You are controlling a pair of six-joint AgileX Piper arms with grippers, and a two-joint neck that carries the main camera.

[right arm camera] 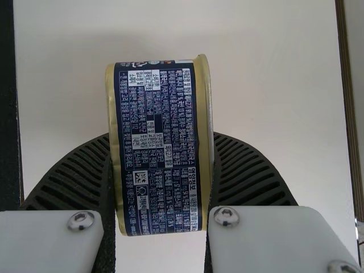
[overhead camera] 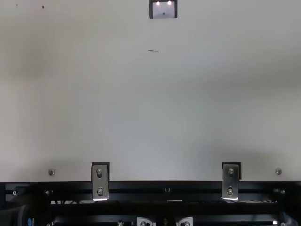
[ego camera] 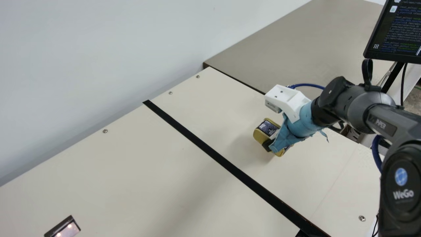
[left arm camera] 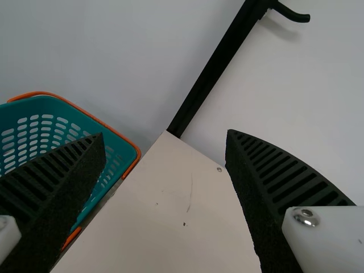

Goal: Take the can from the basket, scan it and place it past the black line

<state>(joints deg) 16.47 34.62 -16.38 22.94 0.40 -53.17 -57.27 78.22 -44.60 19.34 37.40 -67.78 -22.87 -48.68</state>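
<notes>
Table (ego camera: 131, 171): cream-topped, spread across the main view's middle and lower left.
Black line (ego camera: 210, 150): laid diagonally, from upper centre to lower right.
Screws (ego camera: 105, 131): three set along the wall-side edge, one at lower right.
Scanner (overhead camera: 163, 12): placed at the top view's top centre.
Brackets (overhead camera: 99, 183): two, fastened at the top view's lower edge.

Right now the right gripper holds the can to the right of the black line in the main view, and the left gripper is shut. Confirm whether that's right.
Not quite: the left gripper is open, its fingers wide apart in the left wrist view. The rest stands: the right gripper holds the can to the right of the black line in the main view.
</notes>
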